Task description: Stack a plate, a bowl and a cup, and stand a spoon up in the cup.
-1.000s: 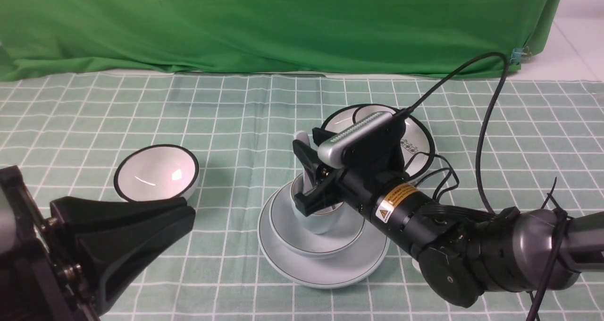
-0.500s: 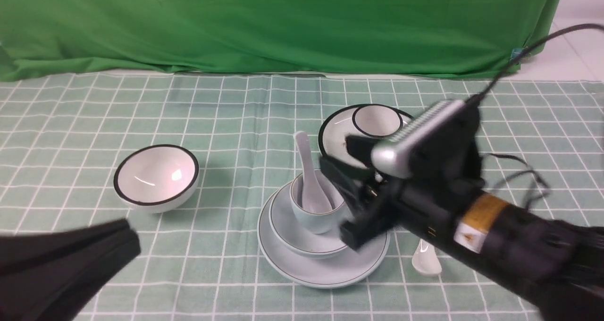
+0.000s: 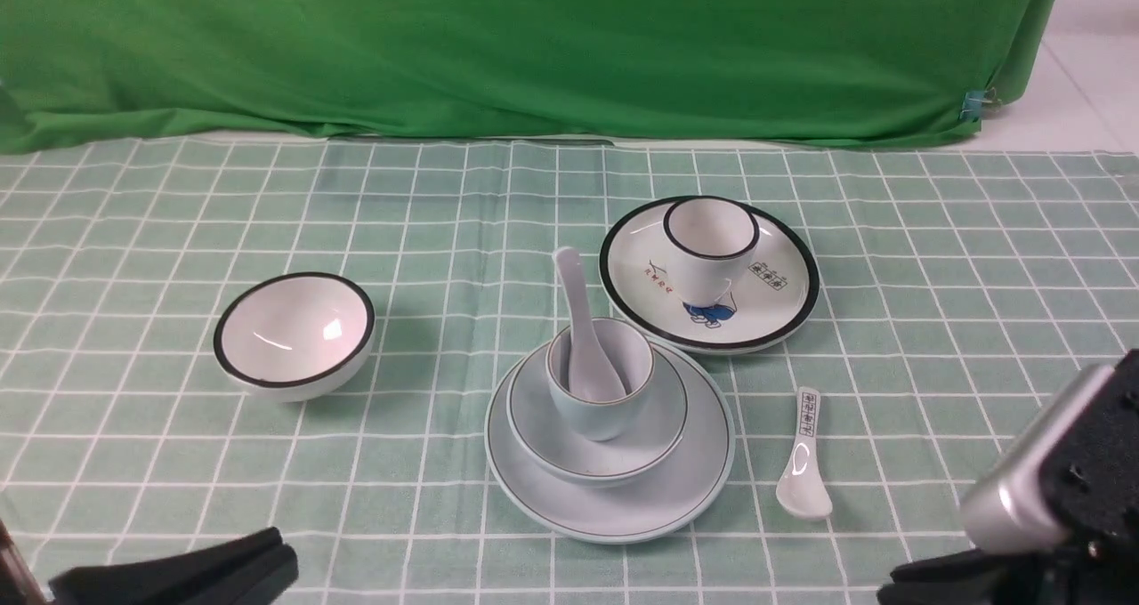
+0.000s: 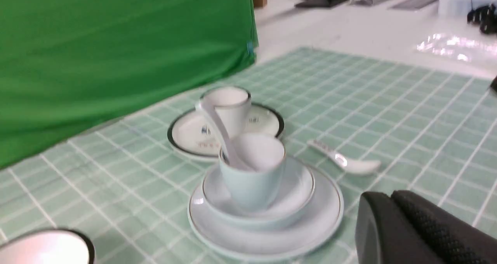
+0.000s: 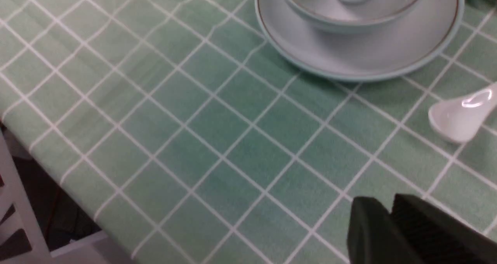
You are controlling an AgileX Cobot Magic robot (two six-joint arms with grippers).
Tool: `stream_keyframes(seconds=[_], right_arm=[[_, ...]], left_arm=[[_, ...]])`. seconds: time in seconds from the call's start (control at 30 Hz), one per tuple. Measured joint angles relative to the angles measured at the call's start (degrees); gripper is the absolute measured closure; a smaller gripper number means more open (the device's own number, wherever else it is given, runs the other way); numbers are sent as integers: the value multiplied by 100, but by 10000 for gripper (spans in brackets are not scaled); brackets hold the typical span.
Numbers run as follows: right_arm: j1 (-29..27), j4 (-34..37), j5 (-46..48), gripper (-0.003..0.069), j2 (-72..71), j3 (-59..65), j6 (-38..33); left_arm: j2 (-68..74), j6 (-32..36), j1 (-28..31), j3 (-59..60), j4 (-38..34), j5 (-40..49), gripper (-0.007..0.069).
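Since the earlier frame the right gripper (image 3: pixel 943 578) had pulled back from over the stack to the near right corner, and the left gripper (image 3: pixel 222 565) had sunk low at the near left. The left showed its fingers pressed together, the right was only part shut, both gripping nothing. On the checked cloth (image 3: pixel 267 196) the plate (image 3: pixel 623 507) lay near the middle with the bowl (image 3: pixel 543 445) centred on it and the cup (image 3: pixel 592 414) upright in the bowl. The spoon (image 3: pixel 574 294) stood in the cup — scoop down, handle leaning on the far rim.
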Motion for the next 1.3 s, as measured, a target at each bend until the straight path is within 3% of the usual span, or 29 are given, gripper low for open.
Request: stream_keyframes(seconds=[0.4, 0.5, 0.57, 0.8, 0.97, 1.3], right_arm=[[-102, -190, -1, 537, -396, 48, 53], [-777, -247, -168, 611, -829, 254, -120], [-1606, -230, -527, 639, -1379, 734, -434], [-3804, -190, -1502, 643, -3361, 2615, -1128], [-4211, -190, -1571, 643, -4413, 3398, -1140], [-4209, -190, -1536, 641, -4663, 3431, -1151]], left_arm=[[0, 5, 0, 717, 25, -1, 612], [0, 5, 0, 872, 30, -1, 612], [0, 0, 0, 957, 30, 7, 612], [0, 0, 0, 980, 30, 0, 612], [0, 0, 0, 984, 30, 0, 612], [0, -14, 0, 984, 29, -28, 612]])
